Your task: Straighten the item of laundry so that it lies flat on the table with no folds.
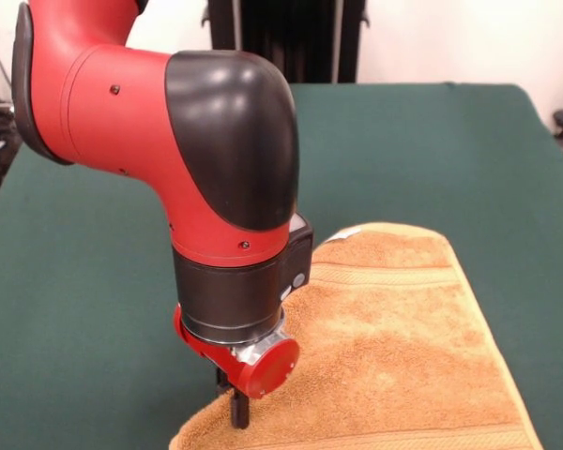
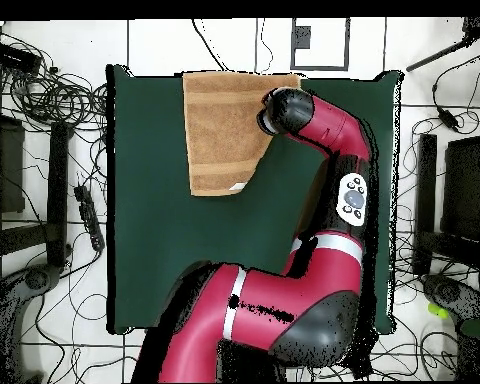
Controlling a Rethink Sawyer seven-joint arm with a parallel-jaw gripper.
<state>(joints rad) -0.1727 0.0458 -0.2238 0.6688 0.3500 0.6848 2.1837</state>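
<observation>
The orange-tan towel (image 1: 394,347) lies on the dark green table (image 1: 432,141) at its near right in the front view, running off the bottom edge. A white tag shows at its far corner, which looks turned over. My gripper (image 1: 236,408) points straight down at the towel's left edge, gripping the cloth between its fingers. In the overhead view the towel (image 2: 224,130) lies at the table's (image 2: 154,250) top edge, and the arm's wrist covers its right edge. The gripper itself is hidden there.
The red and black arm (image 2: 324,250) spans the right half of the table in the overhead view. Cables and equipment lie on the floor round the table. A black stand (image 1: 300,37) rises behind the table's far edge.
</observation>
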